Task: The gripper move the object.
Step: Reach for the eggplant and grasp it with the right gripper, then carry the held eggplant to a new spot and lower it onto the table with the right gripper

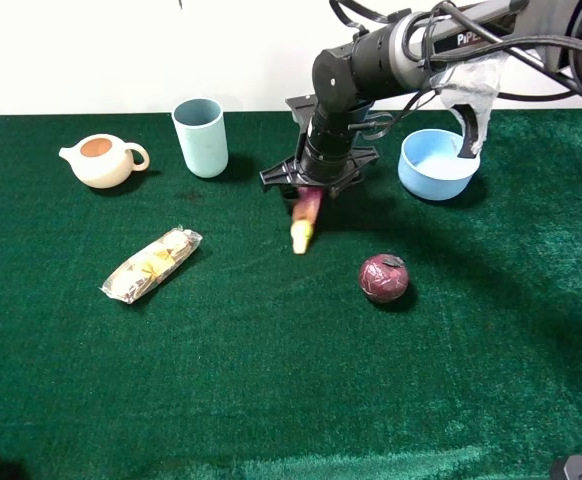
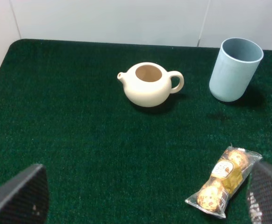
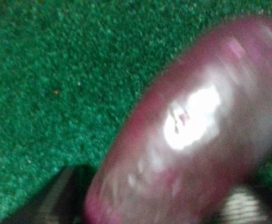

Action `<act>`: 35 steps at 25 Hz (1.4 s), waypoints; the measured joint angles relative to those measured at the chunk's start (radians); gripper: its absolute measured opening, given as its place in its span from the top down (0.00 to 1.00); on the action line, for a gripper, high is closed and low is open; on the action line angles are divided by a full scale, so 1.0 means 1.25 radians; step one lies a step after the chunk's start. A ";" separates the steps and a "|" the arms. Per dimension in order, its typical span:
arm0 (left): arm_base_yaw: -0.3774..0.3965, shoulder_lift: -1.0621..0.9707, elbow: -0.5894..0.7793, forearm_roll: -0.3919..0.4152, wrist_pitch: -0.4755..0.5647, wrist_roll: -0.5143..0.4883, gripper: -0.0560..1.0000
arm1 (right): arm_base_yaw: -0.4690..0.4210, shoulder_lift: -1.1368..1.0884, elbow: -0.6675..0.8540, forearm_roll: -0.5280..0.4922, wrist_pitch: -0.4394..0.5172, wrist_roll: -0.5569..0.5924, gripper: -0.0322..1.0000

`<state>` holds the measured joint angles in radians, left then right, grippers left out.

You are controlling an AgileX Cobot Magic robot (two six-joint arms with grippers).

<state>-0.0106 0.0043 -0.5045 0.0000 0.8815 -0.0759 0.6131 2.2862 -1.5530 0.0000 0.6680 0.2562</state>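
Note:
The eggplant [image 1: 304,222] lies in mid-table, its purple thick end under my right gripper [image 1: 316,188] and its pale yellow tip pointing toward the front. The right arm reaches in from the right, low over the cloth. In the right wrist view the purple eggplant [image 3: 192,126] fills the right and lower part of the frame, blurred, with dark fingers [image 3: 56,198] pressed against both its sides. My left gripper [image 2: 143,205] is open and empty, its fingertips [image 2: 19,196] wide apart above the left part of the table.
On the green cloth [image 1: 271,380] stand a cream teapot [image 1: 103,160], a light blue cup [image 1: 200,137] and a blue bowl [image 1: 437,163] along the back. A wrapped chocolate pack [image 1: 152,264] lies left of the middle. A round dark-red fruit [image 1: 384,278] sits right of the eggplant.

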 joint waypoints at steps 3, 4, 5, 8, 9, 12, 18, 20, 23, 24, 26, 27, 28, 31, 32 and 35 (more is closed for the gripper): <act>0.000 0.000 0.000 0.000 0.000 0.000 0.15 | 0.000 0.000 0.000 0.000 0.008 0.000 0.66; 0.000 0.000 0.000 0.000 0.000 0.000 0.15 | 0.000 0.000 0.000 0.000 0.009 0.000 0.66; 0.000 0.000 0.000 0.000 0.000 0.000 0.15 | 0.000 0.000 0.000 0.000 0.009 0.000 0.66; 0.000 0.000 0.000 0.000 0.000 0.000 0.15 | 0.000 0.000 0.000 0.000 0.009 0.000 0.66; 0.000 0.000 0.000 0.000 0.000 0.000 0.15 | 0.000 0.000 0.000 0.000 0.009 0.000 0.66; 0.000 0.000 0.000 0.000 0.000 0.000 0.15 | 0.000 0.000 0.000 0.000 0.010 0.000 0.66; 0.000 0.000 0.000 0.000 0.000 0.000 0.15 | 0.000 0.000 0.000 0.000 0.011 0.000 0.66; 0.000 0.000 0.000 0.000 0.000 0.000 0.15 | 0.000 0.000 0.000 0.000 0.011 0.000 0.66; 0.000 0.000 0.000 0.000 0.000 0.000 0.15 | 0.000 0.000 0.000 0.000 0.015 0.000 0.66; 0.000 0.000 0.000 0.000 0.000 0.000 0.15 | 0.000 0.000 -0.001 0.000 0.018 0.000 0.66; 0.000 0.000 0.000 0.000 0.000 0.000 0.15 | 0.000 0.000 -0.001 0.000 0.020 0.000 0.66; 0.000 0.000 0.000 0.000 0.000 0.000 0.15 | 0.000 0.000 -0.001 0.000 0.021 0.000 0.66; 0.000 0.000 0.000 0.000 0.000 0.000 0.15 | 0.000 0.000 -0.001 0.000 0.021 0.000 0.66; 0.000 0.000 0.000 0.000 0.000 0.000 0.15 | 0.000 0.000 -0.001 0.000 0.021 0.000 0.66; 0.000 0.000 0.000 0.000 0.000 0.000 0.15 | 0.000 0.000 -0.001 0.000 0.022 0.000 0.66; 0.000 0.000 0.000 0.000 0.000 0.000 0.15 | 0.000 -0.012 -0.001 0.000 0.026 0.000 0.66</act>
<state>-0.0106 0.0043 -0.5045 0.0000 0.8815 -0.0756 0.6131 2.2712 -1.5548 0.0000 0.7001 0.2562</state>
